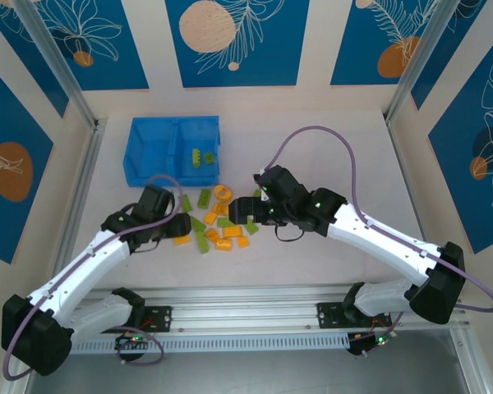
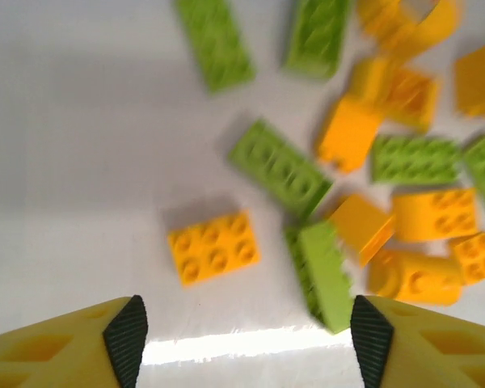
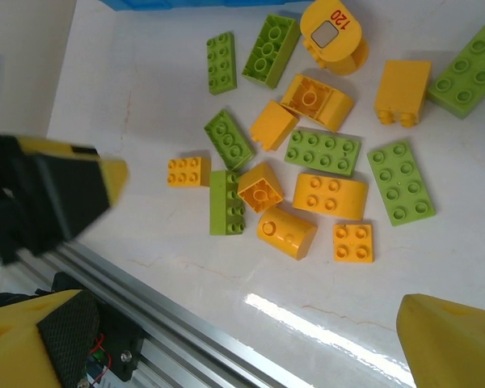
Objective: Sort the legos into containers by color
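Legos (image 1: 223,233) heaped mid-frame below blue bin (image 1: 133,160), mostly unsorted. Left gripper (image 2: 246,343) parted, empty, above orange brick (image 2: 214,246), probably aligning a pick. Right gripper (image 3: 242,347) spread wide, empty.

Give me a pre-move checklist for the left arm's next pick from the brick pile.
1. Left gripper open, nothing between its fingers: ok.
2. Orange six-stud brick lies flat, apart from its neighbours: ok.
3. Green brick beside it sits close to one finger and may get caught: not ok.
4. Right gripper open, holding nothing: ok.
5. Clearance between the two arms over the pile: cannot tell.
6. Blue bin, right compartment holds green bricks: ok.
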